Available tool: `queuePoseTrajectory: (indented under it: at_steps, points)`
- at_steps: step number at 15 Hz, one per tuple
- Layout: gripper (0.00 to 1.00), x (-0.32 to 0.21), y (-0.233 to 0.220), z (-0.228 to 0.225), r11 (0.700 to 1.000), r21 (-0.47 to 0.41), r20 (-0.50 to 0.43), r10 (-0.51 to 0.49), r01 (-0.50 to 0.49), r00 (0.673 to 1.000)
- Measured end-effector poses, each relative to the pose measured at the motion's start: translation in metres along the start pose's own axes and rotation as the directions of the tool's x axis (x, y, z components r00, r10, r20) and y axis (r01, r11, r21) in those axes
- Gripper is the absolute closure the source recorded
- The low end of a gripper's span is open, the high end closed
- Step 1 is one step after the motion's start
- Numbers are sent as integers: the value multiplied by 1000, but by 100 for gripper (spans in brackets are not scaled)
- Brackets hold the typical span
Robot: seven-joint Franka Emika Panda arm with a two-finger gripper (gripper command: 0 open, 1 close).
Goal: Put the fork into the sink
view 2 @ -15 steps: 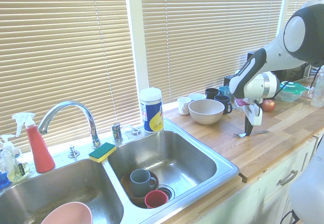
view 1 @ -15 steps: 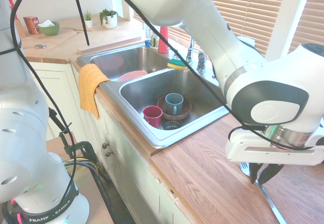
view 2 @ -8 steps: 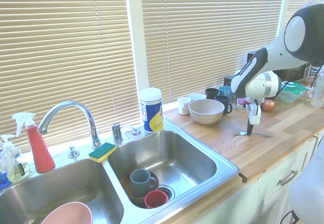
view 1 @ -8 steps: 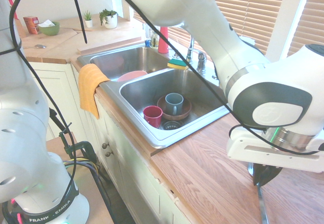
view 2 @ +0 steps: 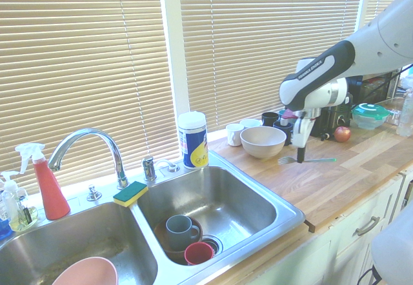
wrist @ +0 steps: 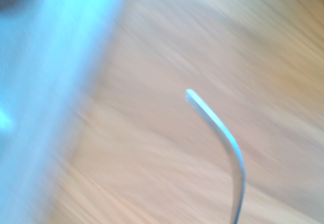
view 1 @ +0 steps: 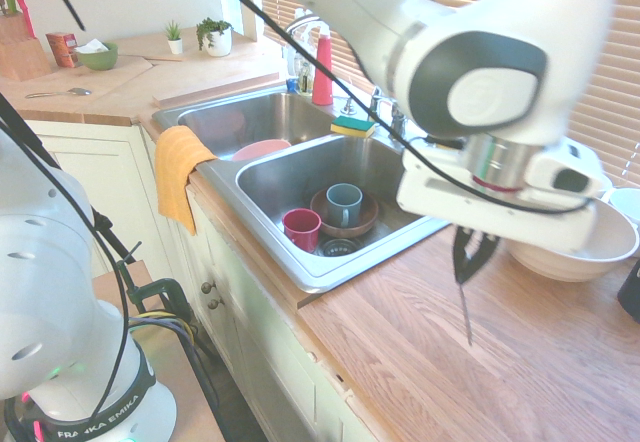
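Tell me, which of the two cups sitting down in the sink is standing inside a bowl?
The grey-blue mug. It stands upright inside the brown bowl in the sink basin, while the red cup stands beside that bowl, directly on the basin floor.

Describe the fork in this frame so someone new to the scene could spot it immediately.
Start at the double-basin sink and follow the wooden counter toward the cream bowl. Just past that bowl the gripper is shut on the fork, which is lifted off the counter. It is the only slim silver utensil there, among round mugs and bowls.
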State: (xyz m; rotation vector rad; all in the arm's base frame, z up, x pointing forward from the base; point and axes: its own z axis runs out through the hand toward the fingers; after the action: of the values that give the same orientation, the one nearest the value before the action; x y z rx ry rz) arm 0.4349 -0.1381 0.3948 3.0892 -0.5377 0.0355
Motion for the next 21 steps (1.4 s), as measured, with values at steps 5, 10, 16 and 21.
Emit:
queuePoseTrajectory:
  at_steps: [5, 10, 16, 21]
  points:
    - [100, -52, -175, 1, 993, 22, -2, 120, -120, 993]
    - [100, -37, -220, 7, 957, 97, -15, 278, -275, 961]
    - [100, -5, -259, 89, 905, 124, -41, 414, -406, 909]
    - [100, 4, -271, 166, 886, 93, -24, 457, -453, 889]
